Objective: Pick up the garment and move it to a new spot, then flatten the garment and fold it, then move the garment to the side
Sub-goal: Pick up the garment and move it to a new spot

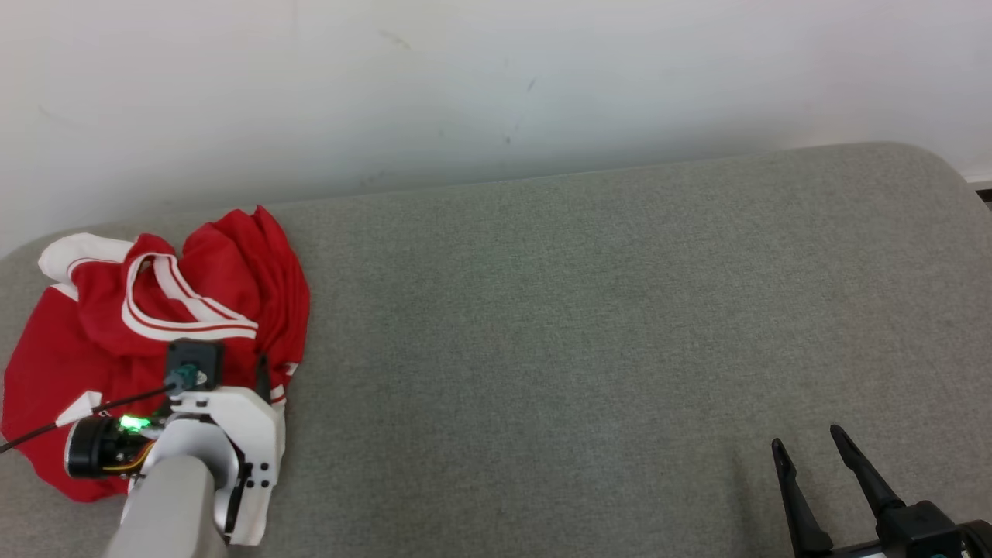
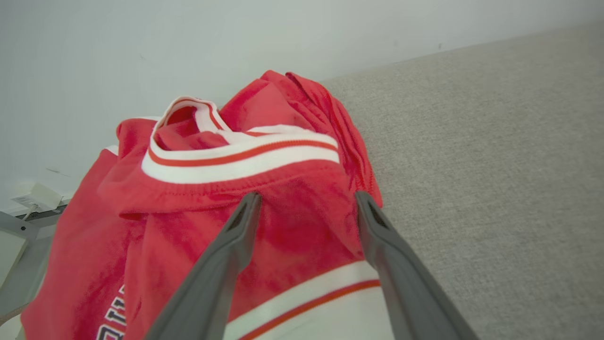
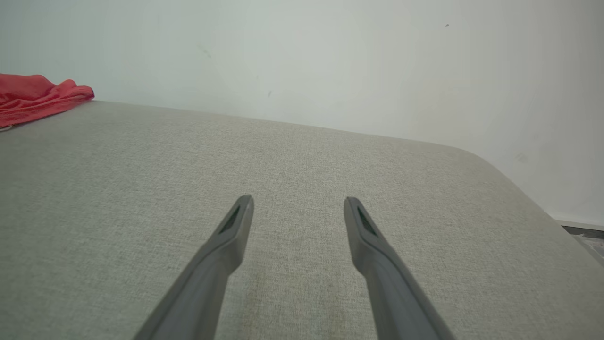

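Left gripper (image 2: 307,196) is closest to the lens: fingers spread wide over the crumpled red jersey with white-and-red striped trim (image 2: 165,226), tips on either side of a red fold just below the striped collar band. Can't tell if the tips touch the cloth or sit just above it. Nothing is pinched.

From the head view, the jersey (image 1: 232,271) is bunched at the far left of the grey fabric-covered desk (image 1: 581,310), near the back edge by the white wall (image 1: 496,77). The left arm's white wrist housing (image 1: 240,434) covers the jersey's near right corner. It also hides most of that gripper's fingers. A black camera block (image 1: 194,360) and a black cable (image 1: 77,411) sit on the wrist, with a green light (image 1: 133,423) on.

Dark lettering (image 2: 111,326) shows on the jersey's lower left in the left wrist view, partly cut off and not readable. A small white box (image 2: 40,196) lies past the desk's left edge.

Right gripper (image 1: 807,436) is at the lower right, fingers spread, holding nothing, over bare grey fabric and well apart from the jersey. Its own wrist view catches a red edge of the jersey (image 3: 33,97) at far left.
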Robot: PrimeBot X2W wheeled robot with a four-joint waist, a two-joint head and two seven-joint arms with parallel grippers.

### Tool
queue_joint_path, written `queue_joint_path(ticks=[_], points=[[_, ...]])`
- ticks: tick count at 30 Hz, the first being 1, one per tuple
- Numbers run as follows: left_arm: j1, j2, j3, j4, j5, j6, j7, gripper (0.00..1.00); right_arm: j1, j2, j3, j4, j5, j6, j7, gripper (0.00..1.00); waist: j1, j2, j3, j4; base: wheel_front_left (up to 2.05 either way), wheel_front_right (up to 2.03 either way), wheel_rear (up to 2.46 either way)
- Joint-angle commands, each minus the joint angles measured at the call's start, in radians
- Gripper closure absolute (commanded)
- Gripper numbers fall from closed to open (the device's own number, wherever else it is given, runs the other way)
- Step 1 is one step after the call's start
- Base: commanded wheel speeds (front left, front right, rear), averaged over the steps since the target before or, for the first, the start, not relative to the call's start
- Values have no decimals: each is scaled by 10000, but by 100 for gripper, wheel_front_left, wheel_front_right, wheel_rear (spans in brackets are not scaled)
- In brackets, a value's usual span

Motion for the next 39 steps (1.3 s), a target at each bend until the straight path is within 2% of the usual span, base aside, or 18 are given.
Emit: queue_joint_path(ticks=[1,13,14,16,17,28,34,39], points=[[-144,96,57,153,-53,6,-5,0,-41,-13,-49,-11,49,-17,5,0,-1,0,50,-50,0,0,0],[-820,396,176,1593,-432,81,-172,0,-244,94,-40,-43,37,-17,5,0,-1,0,477,-109,0,0,0],[-879,408,157,1704,-432,73,-162,35,-268,96,-34,-40,37,-17,5,0,-1,0,504,-107,0,0,0],[-998,396,135,1901,-492,22,-225,76,-314,101,-33,-34,40,-17,5,0,-1,0,537,-94,0,0,0],[-1046,397,123,1990,-497,17,-270,100,-332,99,-33,-24,43,-17,3,0,-1,0,543,-86,0,0,0],[-1389,386,328,2541,-1063,-165,-1056,100,-100,88,-154,127,65,-17,4,0,-1,0,205,161,0,0,0],[-1697,400,445,2082,-1306,-215,-1483,100,113,61,-138,176,94,-17,4,0,-1,0,-227,450,0,0,0],[-2022,554,519,1292,-1531,-370,-1436,100,219,76,-83,178,128,-17,5,0,-1,0,-466,582,0,0,0]])
